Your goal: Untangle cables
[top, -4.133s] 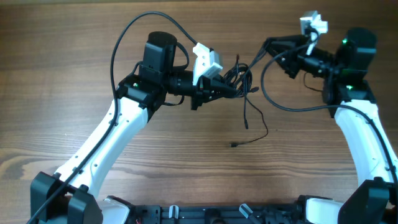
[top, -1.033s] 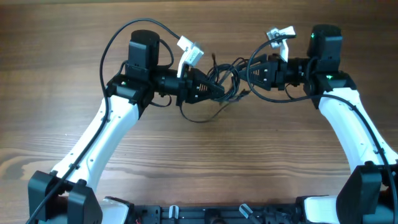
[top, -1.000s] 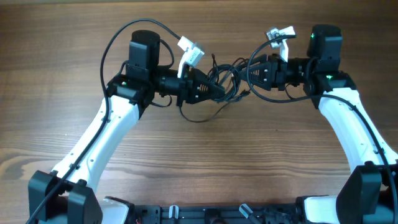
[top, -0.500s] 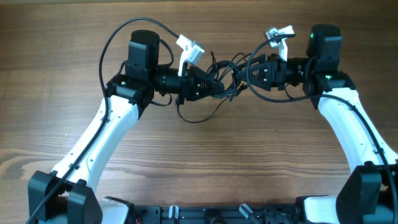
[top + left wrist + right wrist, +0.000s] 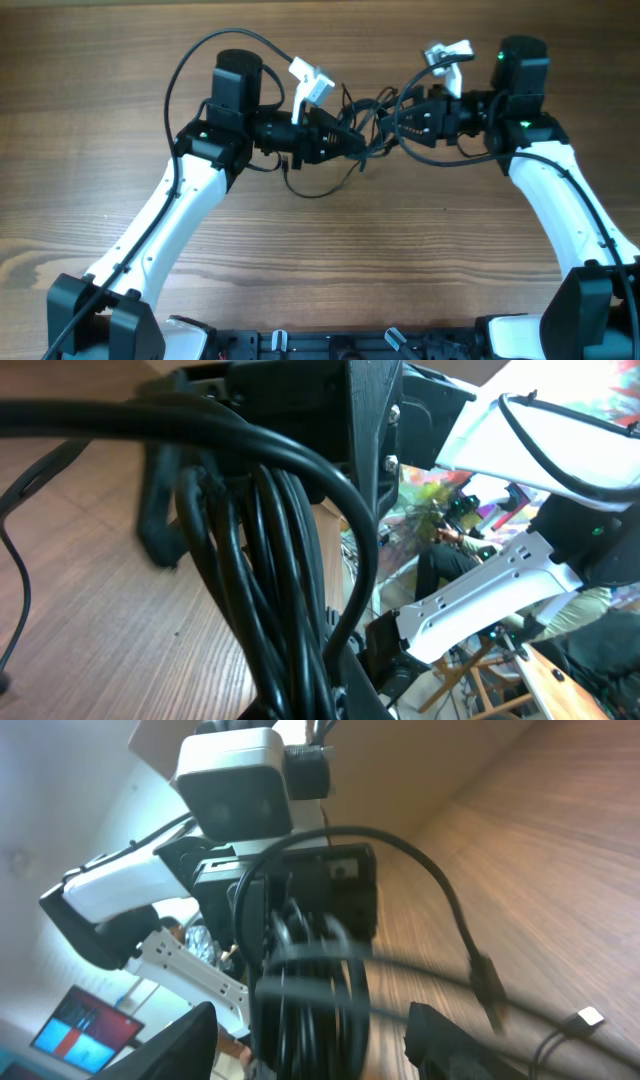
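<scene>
The cables (image 5: pixel 368 122) form a tangled black bundle held well above the table, between the two arms. My left gripper (image 5: pixel 350 140) is shut on the bundle from the left, and one loop (image 5: pixel 318 188) sags down toward the wood. In the left wrist view the strands (image 5: pixel 262 570) run thick and close into the pinched jaws (image 5: pixel 335 695). My right gripper (image 5: pixel 396 118) faces it from the right, open. Its two fingers (image 5: pixel 185 1042) stand wide on either side of the coiled bundle (image 5: pixel 312 988) without pressing it. A black plug (image 5: pixel 487 985) and a silver-tipped plug (image 5: pixel 590 1017) trail to the right.
The wooden table (image 5: pixel 320 260) lies under both arms. Thick arm wires arch over the left arm (image 5: pixel 190 70) and hang by the right wrist (image 5: pixel 425 145). The arm bases (image 5: pixel 330 345) line the front edge.
The right gripper's jaws have spread wider around the bundle. The left gripper, still clamped on the cables, has barely moved. The bundle sits tighter between the two.
</scene>
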You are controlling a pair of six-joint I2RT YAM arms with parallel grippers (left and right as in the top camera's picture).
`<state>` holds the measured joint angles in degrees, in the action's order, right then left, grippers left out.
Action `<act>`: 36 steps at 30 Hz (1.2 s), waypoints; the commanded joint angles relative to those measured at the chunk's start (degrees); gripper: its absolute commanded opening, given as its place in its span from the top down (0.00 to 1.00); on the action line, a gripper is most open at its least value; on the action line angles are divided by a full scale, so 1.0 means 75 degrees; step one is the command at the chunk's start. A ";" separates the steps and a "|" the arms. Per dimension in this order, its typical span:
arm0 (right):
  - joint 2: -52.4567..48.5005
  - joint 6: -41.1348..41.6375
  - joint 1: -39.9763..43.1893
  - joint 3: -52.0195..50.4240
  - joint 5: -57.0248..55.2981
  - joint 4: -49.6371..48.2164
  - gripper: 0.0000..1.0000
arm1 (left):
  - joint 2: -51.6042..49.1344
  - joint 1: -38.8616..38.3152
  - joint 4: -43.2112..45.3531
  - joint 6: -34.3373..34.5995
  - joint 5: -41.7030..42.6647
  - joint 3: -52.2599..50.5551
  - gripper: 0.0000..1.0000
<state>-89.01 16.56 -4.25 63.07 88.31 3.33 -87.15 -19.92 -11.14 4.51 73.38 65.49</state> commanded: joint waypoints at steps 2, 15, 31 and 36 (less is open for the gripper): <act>-0.0061 -0.0006 -0.0087 0.0003 0.0210 -0.0586 0.77 | 0.0105 -0.0216 0.0047 -0.0204 0.0236 -0.0003 0.96; -0.0061 0.6333 -0.0160 0.0003 -0.6513 -0.0498 0.96 | 0.0102 -0.0163 -0.0026 0.5514 -0.4811 -0.0003 0.00; -0.0047 0.5785 -0.1040 0.0003 -0.6802 -0.0554 0.96 | -0.0868 -0.1233 0.0924 1.0267 -0.8489 -0.0003 0.78; -0.0047 0.4797 -0.0982 0.0003 -0.6851 -0.0128 0.96 | -0.0839 -0.0804 0.0924 0.9177 -0.8262 -0.0003 0.96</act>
<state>-89.03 58.83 -12.08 63.02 35.70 1.08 -92.75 -28.53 -3.60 80.44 11.20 65.43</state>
